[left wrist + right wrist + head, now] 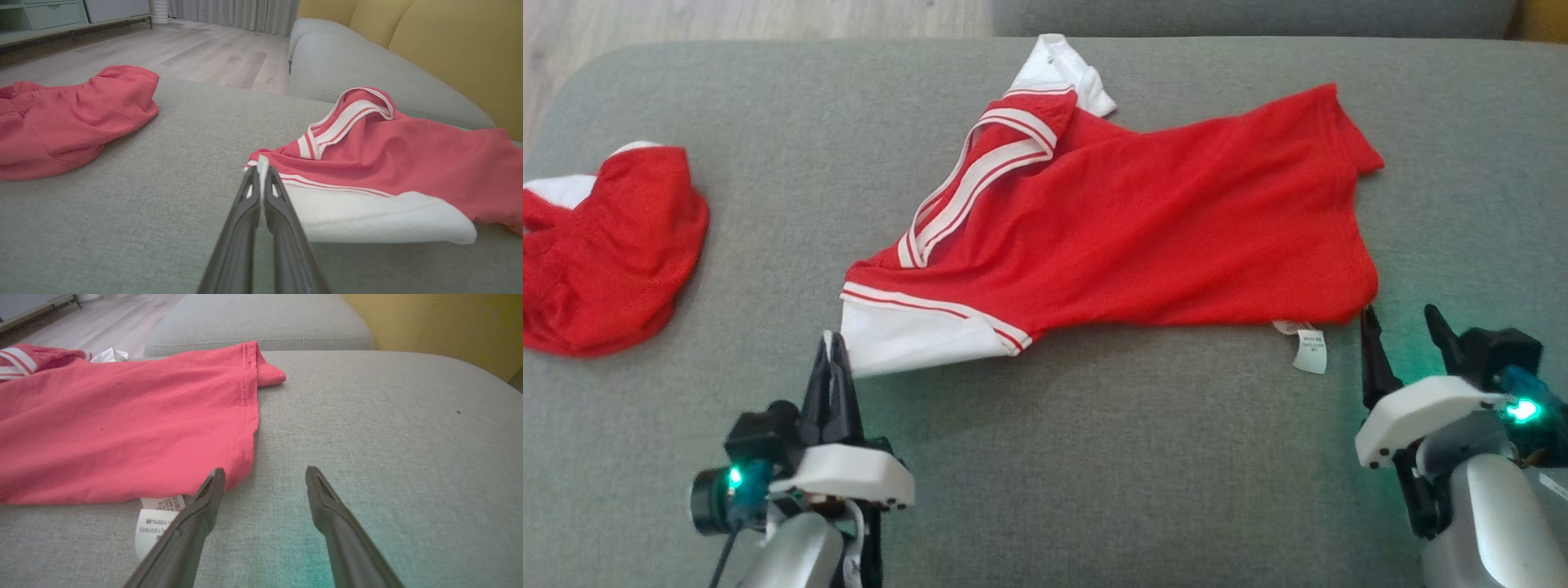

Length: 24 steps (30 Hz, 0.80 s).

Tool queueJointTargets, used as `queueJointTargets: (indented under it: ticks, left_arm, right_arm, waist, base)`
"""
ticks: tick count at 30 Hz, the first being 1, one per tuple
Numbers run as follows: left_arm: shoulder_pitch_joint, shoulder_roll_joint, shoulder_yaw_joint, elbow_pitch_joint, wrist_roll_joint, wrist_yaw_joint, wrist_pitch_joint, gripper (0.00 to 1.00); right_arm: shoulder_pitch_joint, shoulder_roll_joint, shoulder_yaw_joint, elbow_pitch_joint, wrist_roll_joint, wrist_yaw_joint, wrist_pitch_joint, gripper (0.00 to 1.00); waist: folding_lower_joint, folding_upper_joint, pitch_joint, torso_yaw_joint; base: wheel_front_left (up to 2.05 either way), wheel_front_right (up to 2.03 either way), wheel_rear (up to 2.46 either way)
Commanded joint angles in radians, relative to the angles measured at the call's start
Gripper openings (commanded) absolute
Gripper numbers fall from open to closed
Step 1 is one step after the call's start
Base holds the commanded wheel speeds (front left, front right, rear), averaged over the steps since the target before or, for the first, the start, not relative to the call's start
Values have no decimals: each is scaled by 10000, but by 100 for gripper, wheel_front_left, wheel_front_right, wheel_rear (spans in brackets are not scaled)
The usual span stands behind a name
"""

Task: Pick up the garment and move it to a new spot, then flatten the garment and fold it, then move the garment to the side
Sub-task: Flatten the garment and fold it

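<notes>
Garment (1143,220), red with white sleeves, lies spread across the middle of a grey cushion (1094,457); the left gripper (834,341) pinches its near-left white sleeve corner, while the right gripper (1399,314) stands with jaws apart just beside the near-right hem, holding nothing.

You're looking at a shirt (1160,229) of matt red knit cloth, finely textured, with a smooth white cloth sleeve (907,343) and ribbed striped trim. Its label (1311,349) is thin printed white tape. The sofa (1094,474) is coarse-woven matt grey fabric. The fingers (286,228) of your left hand (834,343) and right hand (1399,314) are dark matt plastic behind smooth white plastic shells. The floor (212,57) is pale wood grain with a slight sheen.
</notes>
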Motion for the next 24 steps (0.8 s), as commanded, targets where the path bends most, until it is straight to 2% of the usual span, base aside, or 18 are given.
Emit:
queueJointTargets:
  ticks: [1, 5, 15, 16, 17, 18, 19, 21, 22, 24]
  left_arm:
    - [-111, 308, 518, -470, -6, 149, -135, 0]
    - [52, 499, 744, -913, -44, 357, -130, 0]
    - [404, 596, 707, -1223, -158, 448, 28, 0]
    - [404, 591, 685, -1231, -161, 437, 31, 0]
    - [400, 586, 664, -1239, -161, 430, 31, 0]
    - [400, 586, 664, -1239, -161, 430, 31, 0]
    - [396, 587, 644, -1246, -160, 418, 31, 0]
    - [366, 596, 602, -1275, -143, 382, 22, 0]
    - [337, 602, 575, -1299, -126, 363, 17, 0]
    - [238, 637, 497, -1370, -59, 312, 12, 0]
  right_arm:
    - [-350, -47, 300, -118, -43, 71, 25, 100]
    - [-544, -47, 616, 235, 28, 71, 55, 100]
    - [-701, -47, 1674, 971, 490, 71, 554, 100]
    - [-735, -47, 1764, 1004, 536, 71, 586, 85]
    - [-770, -47, 1861, 1053, 572, 71, 644, 50]
    - [-770, -47, 1861, 1053, 572, 71, 644, 50]
    - [-807, -47, 1942, 1104, 604, 71, 706, 42]
    - [-913, -48, 2053, 1128, 686, 71, 699, 10]
    - [-971, -48, 2098, 1088, 748, 71, 625, 0]
    - [-1095, -56, 2136, 930, 873, 71, 406, 0]
  waist:
    - [0, 0, 48, 100]
    - [0, 0, 100, 206]
    - [0, 0, 107, 271]
    - [0, 0, 107, 261]
    - [0, 0, 105, 249]
    - [0, 0, 105, 249]
    - [0, 0, 101, 236]
    - [0, 0, 96, 210]
    - [0, 0, 92, 194]
    - [0, 0, 68, 150]
  base:
    - [0, 0, 0]
    - [0, 0, 0]
    - [0, 0, 0]
    - [0, 0, 0]
    - [0, 0, 0]
    - [0, 0, 0]
    - [0, 0, 0]
    - [0, 0, 0]
    - [0, 0, 0]
    - [0, 0, 0]
